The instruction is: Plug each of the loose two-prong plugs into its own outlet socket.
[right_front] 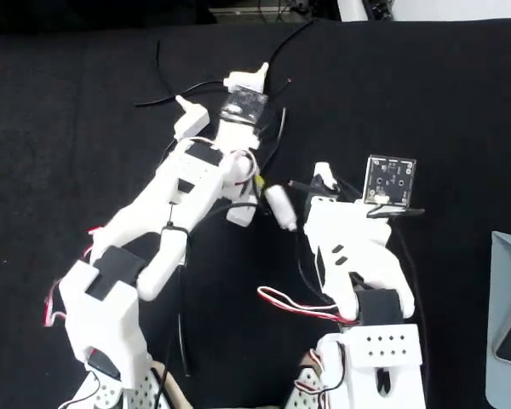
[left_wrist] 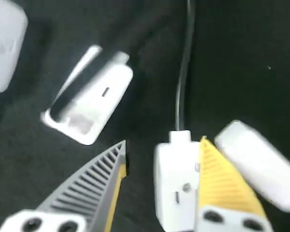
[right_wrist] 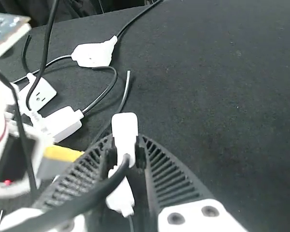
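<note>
My right gripper (right_wrist: 125, 151) is shut on a white two-prong plug (right_wrist: 124, 130) with a black cable, held well above the black table. The same plug (right_front: 281, 207) lies in the middle of the high view. My left gripper (left_wrist: 162, 145) is open right beside it. A white outlet block (left_wrist: 176, 186) with a black cord rests against its yellow finger (left_wrist: 222, 179), apart from the grey finger (left_wrist: 94, 179). A second white outlet block (left_wrist: 89, 104) lies just beyond the fingertips. Further white cable pieces (right_wrist: 93, 53) (right_wrist: 38, 92) lie scattered on the table.
Thin black cables (right_front: 166, 89) trail over the far middle of the black table (right_front: 68, 128). A small circuit board (right_front: 390, 181) sits on the right arm. A grey tray (right_front: 507, 315) stands at the right edge.
</note>
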You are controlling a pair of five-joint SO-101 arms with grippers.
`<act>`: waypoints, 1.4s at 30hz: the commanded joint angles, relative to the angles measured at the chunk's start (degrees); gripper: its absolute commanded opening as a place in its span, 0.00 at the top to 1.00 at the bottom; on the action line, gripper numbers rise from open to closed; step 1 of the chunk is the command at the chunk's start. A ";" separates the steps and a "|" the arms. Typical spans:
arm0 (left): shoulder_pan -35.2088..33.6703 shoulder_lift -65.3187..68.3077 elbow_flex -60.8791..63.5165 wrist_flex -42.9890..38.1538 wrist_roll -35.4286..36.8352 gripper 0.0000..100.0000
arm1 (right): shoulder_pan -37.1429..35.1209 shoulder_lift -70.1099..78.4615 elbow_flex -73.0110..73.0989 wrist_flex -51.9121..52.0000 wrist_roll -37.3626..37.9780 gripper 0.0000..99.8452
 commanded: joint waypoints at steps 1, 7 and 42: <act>0.92 0.00 1.01 5.19 -3.16 0.79 | 0.62 -0.66 -2.77 -1.23 -0.53 0.99; 1.71 -0.26 1.10 11.52 -3.43 0.79 | 0.62 -0.66 -2.77 -1.23 -0.62 0.99; -11.21 -27.87 20.18 5.98 -11.34 0.77 | 0.62 -0.75 -2.51 -1.23 -0.79 0.99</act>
